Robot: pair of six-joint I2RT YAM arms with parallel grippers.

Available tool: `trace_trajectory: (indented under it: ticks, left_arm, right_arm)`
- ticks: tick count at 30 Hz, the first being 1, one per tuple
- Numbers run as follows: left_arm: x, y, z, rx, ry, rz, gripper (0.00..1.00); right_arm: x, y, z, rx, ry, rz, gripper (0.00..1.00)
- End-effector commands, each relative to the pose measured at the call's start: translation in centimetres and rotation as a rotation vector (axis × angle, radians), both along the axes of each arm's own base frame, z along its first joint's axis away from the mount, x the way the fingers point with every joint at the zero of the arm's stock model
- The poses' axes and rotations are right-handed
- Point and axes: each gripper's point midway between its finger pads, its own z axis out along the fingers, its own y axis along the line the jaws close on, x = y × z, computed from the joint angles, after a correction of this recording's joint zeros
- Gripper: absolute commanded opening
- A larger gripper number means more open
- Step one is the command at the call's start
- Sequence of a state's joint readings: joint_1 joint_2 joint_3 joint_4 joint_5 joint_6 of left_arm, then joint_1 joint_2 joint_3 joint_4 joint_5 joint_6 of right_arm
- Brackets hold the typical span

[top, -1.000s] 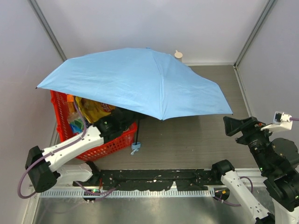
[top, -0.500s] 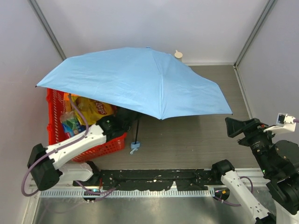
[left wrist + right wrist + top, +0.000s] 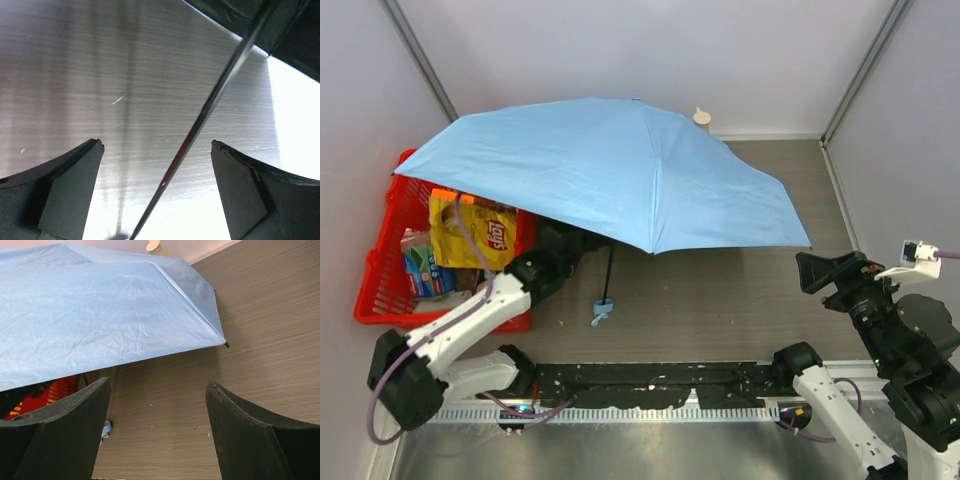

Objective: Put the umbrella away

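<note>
The thin shaft [image 3: 210, 105] of the open umbrella [image 3: 620, 170] runs diagonally between the 2 spread fingers [image 3: 75, 180] of the left gripper [image 3: 157, 145], touching neither. The right gripper [image 3: 157, 382], also spread, sits well apart from the canopy [image 3: 100, 315].

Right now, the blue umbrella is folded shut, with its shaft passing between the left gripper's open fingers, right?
Not folded: the top external view shows the umbrella fully open. Its shaft does pass between the left gripper's open fingers.

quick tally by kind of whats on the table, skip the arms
open sky-blue fabric umbrella: 1
red plastic mesh basket: 1
snack packs in the basket: 2 (yellow bag, blue-green packet)
pale bottle top behind the umbrella: 1
total: 5
</note>
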State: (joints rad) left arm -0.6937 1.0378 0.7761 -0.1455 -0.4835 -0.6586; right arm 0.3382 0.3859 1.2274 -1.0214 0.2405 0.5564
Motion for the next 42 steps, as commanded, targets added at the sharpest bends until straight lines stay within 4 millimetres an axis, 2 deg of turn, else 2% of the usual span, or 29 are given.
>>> trace_trajectory:
  ticks: [1,2,5,8,13,15,17,22,25,27,30,31,32,33,34,35,36,38,40,42]
  left_arm:
    - [3.4,-4.4,3.4,0.013,-0.094,-0.127,0.95]
    - [4.3,-4.9,3.6,0.021,-0.105,-0.115,0.95]
    - [7.0,-5.2,2.7,0.091,-0.085,-0.058,0.95]
    - [8.1,-7.5,1.7,0.092,-0.069,-0.137,0.87]
    - [8.8,-10.7,0.5,0.074,-0.061,-0.264,0.47]
    - [9.0,-10.9,0.4,0.093,-0.05,-0.267,0.26]
    - [9.4,-10.7,1.5,0.105,-0.06,-0.258,0.0]
    - [9.3,-11.5,6.6,0.096,-0.114,-0.303,0.0]
    - [9.4,-12.6,12.3,0.068,-0.146,-0.351,0.0]
    - [9.3,-13.6,15.1,0.033,-0.142,-0.38,0.0]
    - [8.3,-15.7,19.6,-0.082,-0.153,-0.467,0.0]
    - [8.0,-16.3,21.0,-0.127,-0.159,-0.492,0.0]
    - [7.1,-17.2,22.5,-0.187,-0.161,-0.546,0.0]
    - [6.5,-17.8,23.7,-0.235,-0.159,-0.577,0.0]
    - [6.1,-18.4,24.6,-0.295,-0.144,-0.593,0.0]
    - [5.5,-19.2,25.3,-0.355,-0.126,-0.627,0.0]
    - [4.9,-20.0,25.9,-0.412,-0.11,-0.668,0.0]
    - [3.6,-22.0,26.5,-0.554,-0.043,-0.768,0.0]
    - [2.6,-24.1,26.2,-0.654,0.025,-0.879,0.0]
    - [1.5,-25.6,25.9,-0.711,0.069,-0.982,0.0]
  right_arm:
    - [-0.7,-0.4,1.5,0.024,-0.055,-0.013,0.8]
    - [-0.8,-0.6,1.4,0.02,-0.046,-0.022,0.8]
    - [-1.3,-1.0,1.9,0.02,-0.055,-0.029,0.8]
    - [-1.5,-1.1,2.0,0.021,-0.049,-0.034,0.8]
    - [-1.8,-1.5,1.9,0.017,-0.047,-0.049,0.8]
    - [-1.9,-1.9,2.0,0.009,-0.05,-0.063,0.8]
    - [-2.4,-2.6,2.4,0.0,-0.054,-0.093,0.8]
    - [-3.9,-3.6,4.1,0.007,-0.097,-0.115,0.8]
    - [-4.6,-3.6,3.9,0.011,-0.109,-0.105,0.8]
    - [-4.8,-3.5,3.3,0.012,-0.108,-0.094,0.8]
    - [-4.7,-2.4,2.4,0.017,-0.103,-0.038,0.8]
    - [-4.5,-1.9,2.8,0.021,-0.121,-0.014,0.8]
    - [-4.4,-0.7,2.4,0.018,-0.118,0.052,0.8]
    - [-4.1,0.1,3.0,0.021,-0.144,0.09,0.8]
    - [-4.0,2.0,2.8,0.014,-0.147,0.196,0.8]
    - [-3.6,2.7,3.6,0.023,-0.18,0.229,0.8]
    - [-3.6,4.9,3.4,0.027,-0.17,0.349,0.8]
    - [-2.4,7.1,4.4,0.054,-0.185,0.442,0.8]
    - [-0.6,8.3,6.2,0.094,-0.202,0.464,0.8]
    - [1.5,8.0,8.4,0.15,-0.235,0.391,0.8]
